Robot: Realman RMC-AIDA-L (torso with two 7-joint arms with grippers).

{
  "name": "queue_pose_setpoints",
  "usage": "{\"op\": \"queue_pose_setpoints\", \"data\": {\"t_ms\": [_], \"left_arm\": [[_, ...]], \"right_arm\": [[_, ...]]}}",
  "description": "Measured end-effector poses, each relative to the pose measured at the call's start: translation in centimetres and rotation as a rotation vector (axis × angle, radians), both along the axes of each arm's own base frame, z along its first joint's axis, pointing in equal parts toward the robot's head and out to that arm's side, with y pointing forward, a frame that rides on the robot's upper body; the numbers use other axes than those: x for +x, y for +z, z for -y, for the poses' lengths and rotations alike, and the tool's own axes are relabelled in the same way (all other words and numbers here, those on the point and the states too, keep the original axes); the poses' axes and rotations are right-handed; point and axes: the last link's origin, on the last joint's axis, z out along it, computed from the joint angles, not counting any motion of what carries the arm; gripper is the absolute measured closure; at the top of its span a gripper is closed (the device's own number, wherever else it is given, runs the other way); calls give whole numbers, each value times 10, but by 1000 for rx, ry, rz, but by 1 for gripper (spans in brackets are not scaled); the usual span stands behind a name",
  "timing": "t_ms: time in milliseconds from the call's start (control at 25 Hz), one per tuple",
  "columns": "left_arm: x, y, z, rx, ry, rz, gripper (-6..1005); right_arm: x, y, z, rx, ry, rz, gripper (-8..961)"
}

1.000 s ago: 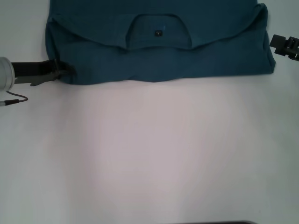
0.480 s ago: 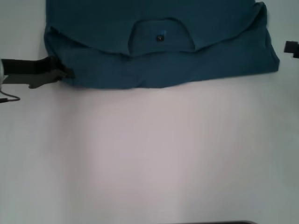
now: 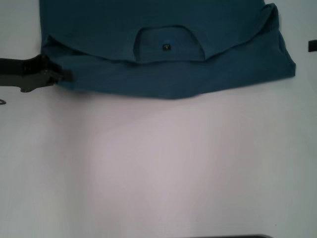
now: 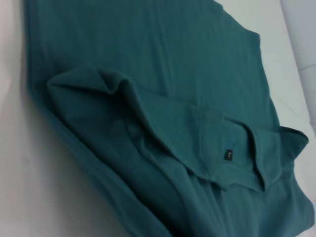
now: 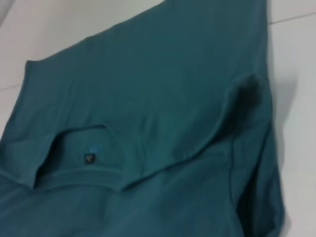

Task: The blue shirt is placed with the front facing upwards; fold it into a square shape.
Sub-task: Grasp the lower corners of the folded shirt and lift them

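Lying across the far half of the plain white table [image 3: 163, 168], the dark teal-blue cotton T-shirt [image 3: 163, 29] occupied most of the upper part of the head view, its far portion cut off by the frame edge. The garment was folded over on itself: the collar end lay doubled back on top of the body, with a curved fold edge running across from the left side to the right side. The near edge of the cloth formed a shallow downward bow. The ribbed round collar [image 3: 168, 42] sat near the middle of the folded layer, opening toward the near side. Both wrist views showed the same doubled layers and rumpled seams at each side corner.

The left gripper [image 3: 63, 76], dark and slender, reached in from the left edge of the table and met the shirt's near-left corner, fingers pinched together on the fabric there. The right gripper [image 3: 312, 45] showed only as a small dark piece at the right edge, apart from the cloth; the state of its fingers could not be told.

The small black neck label [image 3: 166, 47] sat inside the collar.
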Motion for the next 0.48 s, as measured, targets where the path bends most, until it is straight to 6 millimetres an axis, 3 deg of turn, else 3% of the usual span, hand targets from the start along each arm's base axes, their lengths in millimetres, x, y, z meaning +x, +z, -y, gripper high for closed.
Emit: {"op": "queue_pose_setpoints", "data": {"t_ms": [320, 480], "left_arm": [[1, 2, 0, 13, -1, 25, 983], [4, 0, -1, 19, -2, 35, 983]], "right_arm": [[1, -41, -12, -31, 5, 85, 113], [5, -51, -14, -25, 1, 105, 113]]}}
